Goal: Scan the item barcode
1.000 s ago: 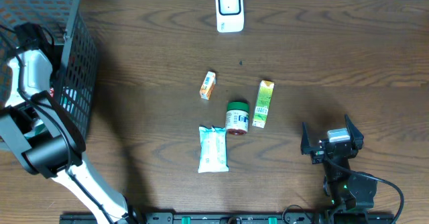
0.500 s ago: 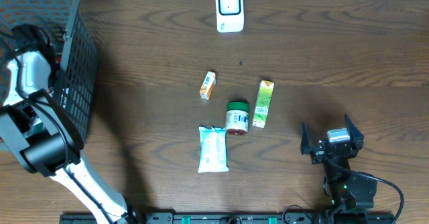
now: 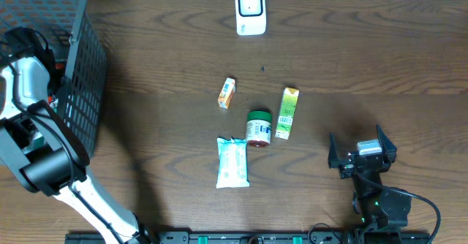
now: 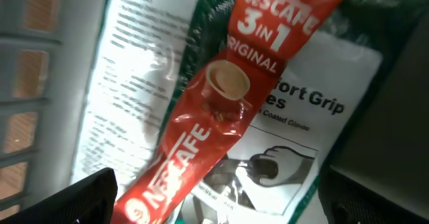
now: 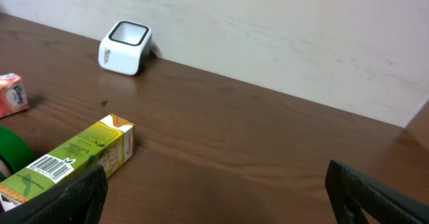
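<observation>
A red Nescafe 3 in 1 sachet [image 4: 221, 110] lies slanted across a white and green "Comfort Grip" package [image 4: 315, 137] inside the basket. My left gripper [image 4: 224, 197] hangs open just above them, and its dark fingers [image 4: 90, 197] straddle the sachet's lower end without touching it. In the overhead view the left arm [image 3: 29, 83] reaches down into the grey basket [image 3: 80, 90], which hides its gripper. The white scanner [image 3: 249, 10] stands at the table's far edge. My right gripper [image 3: 360, 150] rests open and empty at the near right.
On the table's middle lie a small orange box [image 3: 227, 93], a green-lidded jar [image 3: 258, 128], a green carton [image 3: 287, 112] with its barcode [image 5: 52, 165] showing, and a white-green packet [image 3: 232, 161]. The basket's wall [image 4: 27, 83] runs along the left of the left wrist view.
The left arm has shifted slightly left and deeper over the basket. The right arm and the items on the table have not moved.
</observation>
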You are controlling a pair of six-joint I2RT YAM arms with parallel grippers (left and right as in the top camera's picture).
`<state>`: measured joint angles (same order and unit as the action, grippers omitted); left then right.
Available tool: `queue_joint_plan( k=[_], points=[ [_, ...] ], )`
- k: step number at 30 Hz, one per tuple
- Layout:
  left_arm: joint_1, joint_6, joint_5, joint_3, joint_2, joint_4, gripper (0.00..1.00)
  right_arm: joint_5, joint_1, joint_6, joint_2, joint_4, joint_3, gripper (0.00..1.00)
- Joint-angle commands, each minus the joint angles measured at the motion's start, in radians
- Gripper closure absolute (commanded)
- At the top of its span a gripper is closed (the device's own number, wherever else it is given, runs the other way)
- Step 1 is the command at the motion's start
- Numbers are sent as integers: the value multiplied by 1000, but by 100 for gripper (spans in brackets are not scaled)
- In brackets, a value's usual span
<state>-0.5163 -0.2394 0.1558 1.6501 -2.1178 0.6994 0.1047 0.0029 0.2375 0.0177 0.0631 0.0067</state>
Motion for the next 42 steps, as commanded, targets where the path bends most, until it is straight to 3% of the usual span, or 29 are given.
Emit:
queue_joint_plan(
  k=[1, 12, 23, 33, 42],
  points=[
    [-3, 10, -18, 20, 77, 4, 3, 5, -1, -13, -3, 3, -1, 1],
    [-3, -60, -78, -30, 30, 4, 1, 5, -1, -13, -3, 3, -1, 1],
    [-6, -82, -10, -31, -119, -30, 1, 5, -1, -13, -3, 3, -1, 1],
    [-11, -82, -6, -31, -137, -9, 41, 5, -1, -13, -3, 3, -1, 1],
    [-11, -81, 30, -31, -137, -6, 51, 5, -1, -13, -3, 3, -1, 1]
  ],
)
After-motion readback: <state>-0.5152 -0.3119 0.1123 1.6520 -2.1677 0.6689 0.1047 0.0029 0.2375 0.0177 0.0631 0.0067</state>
